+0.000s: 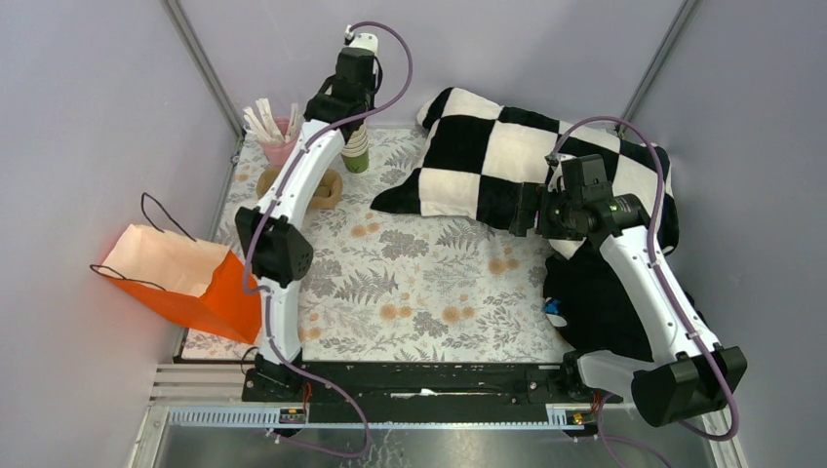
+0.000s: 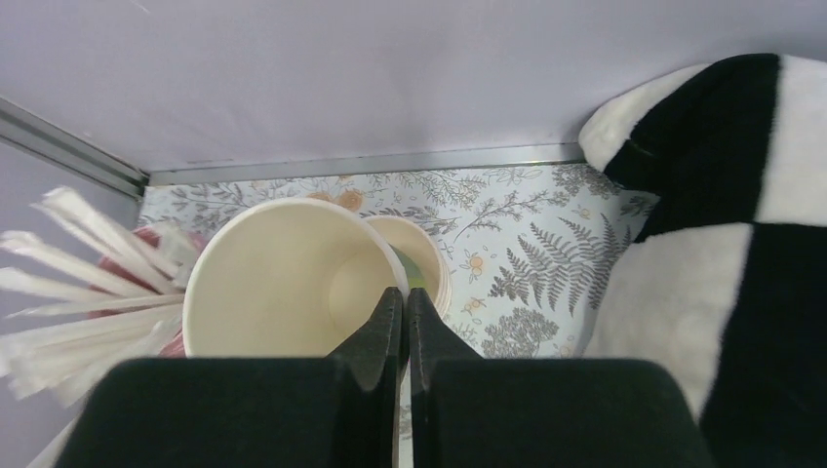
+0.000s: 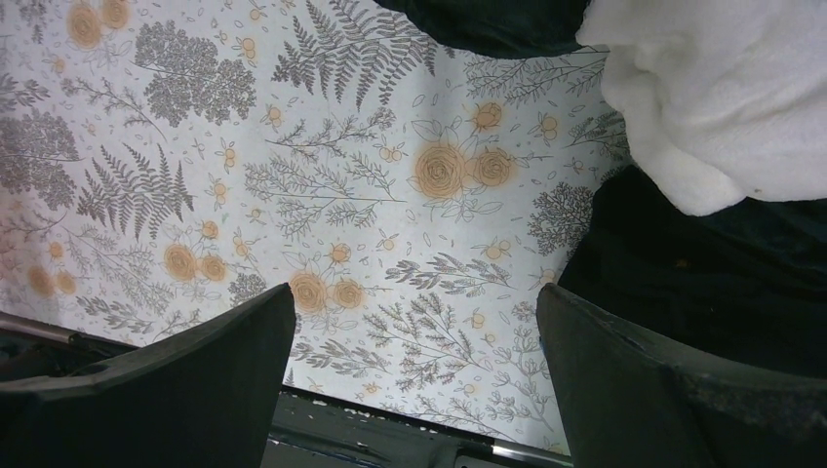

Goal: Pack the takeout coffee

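Observation:
No lidded takeout coffee shows in any view. My left gripper (image 2: 404, 297) is shut on the rim of a lidless cream paper cup (image 2: 283, 283), with one finger inside the cup and one outside. Just behind that cup stands a stack of cream-rimmed green cups (image 2: 421, 255). From above, the left gripper (image 1: 353, 122) hangs at the far edge of the table over the green cups (image 1: 356, 158). My right gripper (image 3: 414, 322) is open over the floral tablecloth (image 3: 322, 175) with nothing between its fingers; from above, the right gripper (image 1: 527, 210) sits at the checkered pillow's edge.
An orange paper bag (image 1: 190, 283) stands open at the left table edge. A pink holder of wrapped straws (image 1: 273, 132) and a brown molded cup carrier sit by the left arm. A black-and-white checkered pillow (image 1: 507, 156) and dark cloth (image 1: 595, 312) fill the right side.

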Available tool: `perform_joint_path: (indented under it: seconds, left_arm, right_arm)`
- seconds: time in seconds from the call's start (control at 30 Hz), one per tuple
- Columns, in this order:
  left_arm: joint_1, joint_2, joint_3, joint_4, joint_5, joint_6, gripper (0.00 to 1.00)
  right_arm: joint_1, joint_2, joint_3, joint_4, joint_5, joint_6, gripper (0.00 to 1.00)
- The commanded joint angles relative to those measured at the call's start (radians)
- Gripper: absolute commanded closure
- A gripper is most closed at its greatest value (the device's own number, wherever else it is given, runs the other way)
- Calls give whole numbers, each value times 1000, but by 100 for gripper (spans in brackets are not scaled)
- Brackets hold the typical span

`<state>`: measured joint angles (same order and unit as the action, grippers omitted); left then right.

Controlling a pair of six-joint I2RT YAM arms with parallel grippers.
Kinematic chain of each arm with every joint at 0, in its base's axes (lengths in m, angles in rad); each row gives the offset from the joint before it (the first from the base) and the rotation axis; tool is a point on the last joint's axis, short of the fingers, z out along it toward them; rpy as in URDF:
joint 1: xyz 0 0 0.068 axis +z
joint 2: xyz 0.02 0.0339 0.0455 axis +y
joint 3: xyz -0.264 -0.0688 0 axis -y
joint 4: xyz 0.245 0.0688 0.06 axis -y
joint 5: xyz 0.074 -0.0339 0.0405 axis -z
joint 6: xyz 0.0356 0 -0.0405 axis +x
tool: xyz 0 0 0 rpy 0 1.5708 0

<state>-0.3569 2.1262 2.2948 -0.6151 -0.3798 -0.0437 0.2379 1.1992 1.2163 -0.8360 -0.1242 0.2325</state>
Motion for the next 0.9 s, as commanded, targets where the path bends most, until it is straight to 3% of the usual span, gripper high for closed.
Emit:
perform_joint_path:
  seconds: [0.0,0.17,0.23,0.43,0.63,0.87]
  left_arm:
    - [-76,-210,-65,9,-126,36,100]
    - [-177,-405,-255,-123,-154,-42,100]
    - [-234,-491,-408,-155,-129,-102,100]
    - [-549,-681,-755,-141,-156,-339,100]
    - [-834,-621,-927,19,-232,-471,100]
    - [-890,-455,-934,162,-228,-391,100]
  right_arm:
    - [7,-45,29,11,-40,0,0]
    - [7,-75,-17,39,-93,30,0]
    - [6,-95,-38,48,-101,38,0]
    - [5,-192,-91,38,-62,40,0]
    - [7,-309,-128,-8,-26,60,0]
    - [7,-398,-120,-71,39,48,0]
